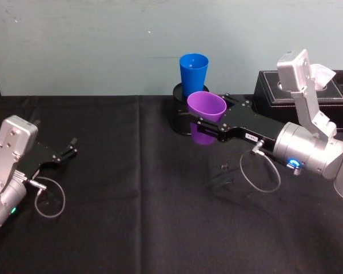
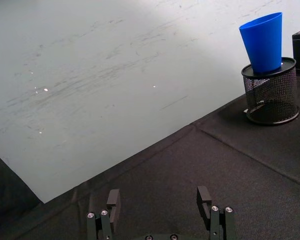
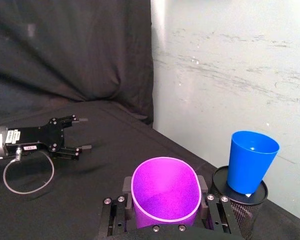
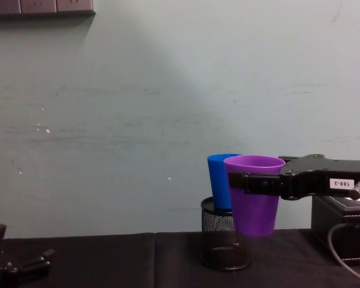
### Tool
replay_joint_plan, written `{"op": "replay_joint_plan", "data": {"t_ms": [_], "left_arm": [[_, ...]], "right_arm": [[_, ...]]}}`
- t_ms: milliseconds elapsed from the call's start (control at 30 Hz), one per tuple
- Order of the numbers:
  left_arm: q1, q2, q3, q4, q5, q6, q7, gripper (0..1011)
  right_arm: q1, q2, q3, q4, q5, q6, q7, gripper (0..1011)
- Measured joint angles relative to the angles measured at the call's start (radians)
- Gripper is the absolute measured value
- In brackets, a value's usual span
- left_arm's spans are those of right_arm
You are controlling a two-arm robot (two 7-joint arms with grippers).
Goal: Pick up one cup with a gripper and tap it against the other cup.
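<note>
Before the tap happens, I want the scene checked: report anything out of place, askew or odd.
One thing: the blue cup stands on top of the upturned black mesh pen holder, not on the table, so a tap might tip it. The right gripper holds the purple cup upright; nothing is spilled. The left gripper idles.
</note>
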Motion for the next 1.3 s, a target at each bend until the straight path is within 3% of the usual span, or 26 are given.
{"op": "replay_joint_plan", "data": {"t_ms": [1300], "left_arm": [[0.0, 0.0, 0.0, 0.0, 0.0, 0.0, 0.0, 1000]], "right_arm": [[0.0, 0.0, 0.0, 0.0, -0.001, 0.0, 0.001, 723]]}}
